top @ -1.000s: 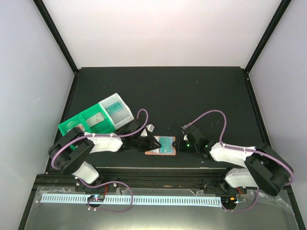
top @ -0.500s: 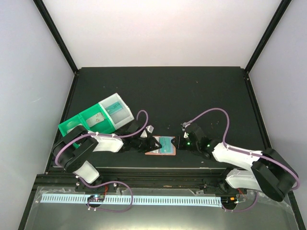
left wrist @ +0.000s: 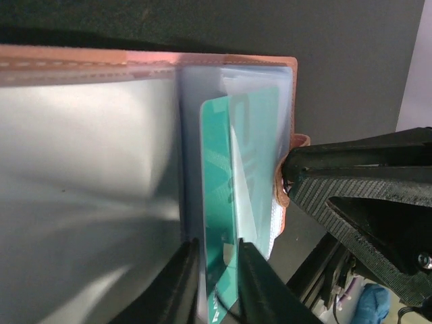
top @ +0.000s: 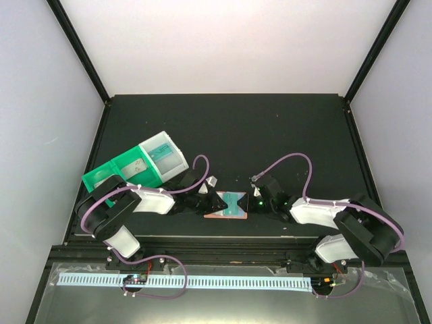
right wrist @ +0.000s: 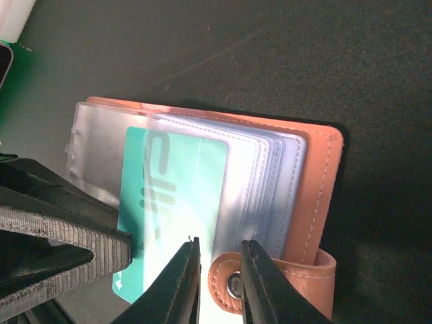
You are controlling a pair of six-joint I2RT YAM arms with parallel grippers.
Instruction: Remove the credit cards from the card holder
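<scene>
Card holder [top: 216,213] open, lengthwise left-right, tab toward right gripper [top: 250,204]

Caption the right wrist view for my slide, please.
Right gripper is at the snap tab of the card holder while a teal credit card protrudes from its sleeves.

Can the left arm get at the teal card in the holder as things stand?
Probably yes: the left end effector straddles the protruding edge of the teal card, with only a clear sleeve beside it.

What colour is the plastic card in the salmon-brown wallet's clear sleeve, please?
The flat plastic card is teal; right wrist view shows it best.
</scene>
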